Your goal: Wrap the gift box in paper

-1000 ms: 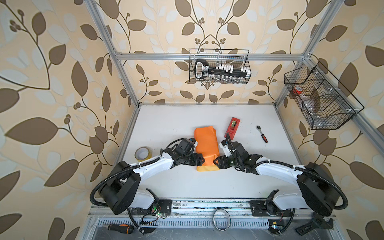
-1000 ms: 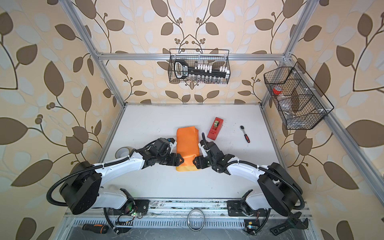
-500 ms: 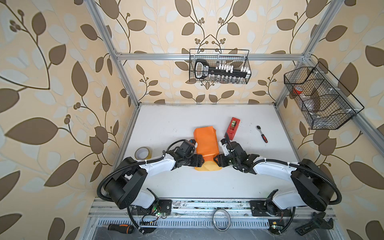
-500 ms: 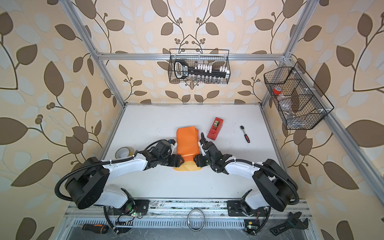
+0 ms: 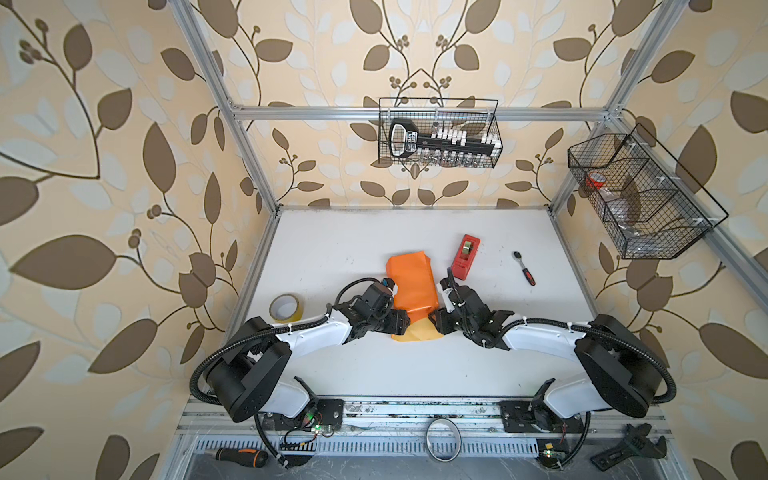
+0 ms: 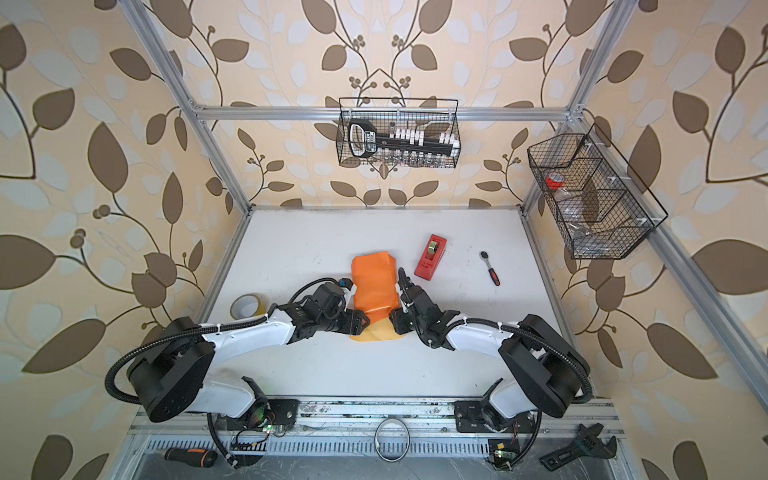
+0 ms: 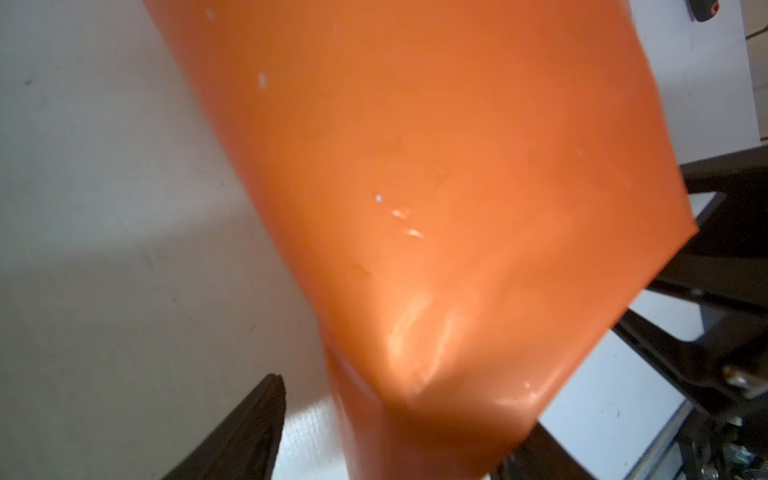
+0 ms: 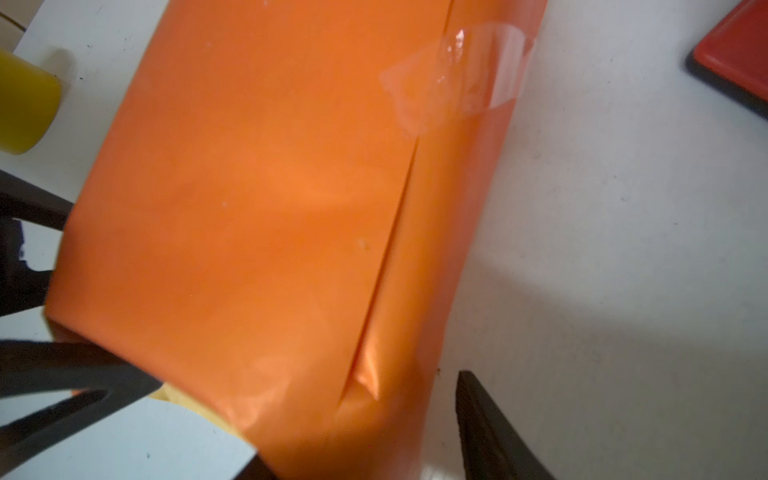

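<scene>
On the table lies one orange paper parcel. Its end sits between two open claws, the left gripper and right gripper, both holding nothing.

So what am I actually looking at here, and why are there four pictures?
Two white robot arms sit at the near edge of a white table, each ending in a two-fingered clamp called a gripper. Two pictures come from a camera pair overhead, so they look nearly alike. The other two come from small cameras on the arms' wrists, hence the close-ups. In a top view the left gripper and right gripper meet at the near end of the paper, an orange parcel; the gift box is presumably inside, hidden. A strip of clear tape crosses its seam. Both grippers' jaws stand apart around the parcel's end; nothing looks clamped. Also on the table: a red tape dispenser, a small ratchet and a yellow tape roll.
</scene>
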